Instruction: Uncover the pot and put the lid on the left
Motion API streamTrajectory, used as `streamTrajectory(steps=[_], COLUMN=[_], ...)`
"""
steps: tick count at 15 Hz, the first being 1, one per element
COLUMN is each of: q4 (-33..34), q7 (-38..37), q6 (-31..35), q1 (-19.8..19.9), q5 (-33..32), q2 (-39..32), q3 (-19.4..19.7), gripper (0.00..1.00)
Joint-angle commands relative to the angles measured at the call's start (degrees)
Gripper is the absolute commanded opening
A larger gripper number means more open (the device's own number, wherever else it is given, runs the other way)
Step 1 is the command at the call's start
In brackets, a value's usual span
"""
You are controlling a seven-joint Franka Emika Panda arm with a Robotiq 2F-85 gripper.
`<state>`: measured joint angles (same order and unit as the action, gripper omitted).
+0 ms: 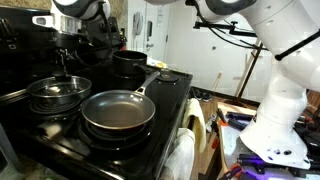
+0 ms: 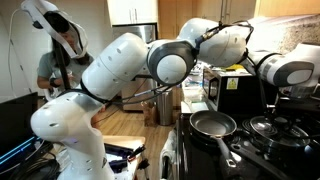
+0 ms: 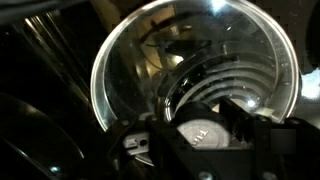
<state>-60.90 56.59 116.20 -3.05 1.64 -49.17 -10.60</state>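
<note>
As viewed nearest, from the wrist: gripper [image 3: 190, 135], dark and blurred, entering from the bottom edge of the picture, directly over the lid [image 3: 195, 65]. Fingers lost in shadow; cannot tell whether spread or closed, nor whether touching the lid.

Lid: round, clear domed glass with a bright steel rim, filling most of the wrist view. Lies flat over a burner coil [image 3: 228, 85], black spiral rings visible through the glass. In both exterior views, lid [image 1: 58, 90] [image 2: 275, 127] sits at a rear burner of the stove [image 1: 172, 95], beneath the gripper and off the pot.

Frying pan [image 1: 118, 110]: wide, shallow, grey inside. Occupies the neighbouring front burner, just beside the lid, apart from it. Long handle angled toward the far side of the stove in an exterior view.

Pot [image 1: 130, 62]: small, dark, straight-sided. Stands on a rear burner behind the frying pan, well apart from the lid. Seemingly open at the top, though small and dim in the picture.

Stove: glossy black top, carrying lid, frying pan and pot.

Arm [image 2: 130, 65]: white, thick-jointed, arching from its base across to the stove and down toward the lid.

Base [image 1: 280, 115]: white, rounded, set beside the stove.

Cupboard doors [image 2: 132, 10]: pale, high on the far wall, beyond the arm.
</note>
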Motion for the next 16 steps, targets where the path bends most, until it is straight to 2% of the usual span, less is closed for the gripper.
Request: streamTrajectory(steps=[1,2,4,6,11,14,16], q4=[-3.05,-3.02,-2.66,-2.44,-2.13,-2.79,-4.00], q7=[-1.08,-1.26,-3.01,-4.46,-14.17,-20.03,-23.62], q6=[0.70,0.38,-0.85,-2.24,-13.78,-19.58,-20.72], q1=[1.24,1.36,1.25,1.24,0.74,1.15,0.63], q5=[1.39,1.29,0.73,0.28,-2.00,-1.49,-0.06], q2=[2.31,2.67,3.30,4.28,8.07,9.79,10.79], q3=[-0.23,-0.14,0.61,1.42,5.57,6.49,7.95], gripper=[0.87,0.94,1.00,1.00,1.00,1.00,1.00])
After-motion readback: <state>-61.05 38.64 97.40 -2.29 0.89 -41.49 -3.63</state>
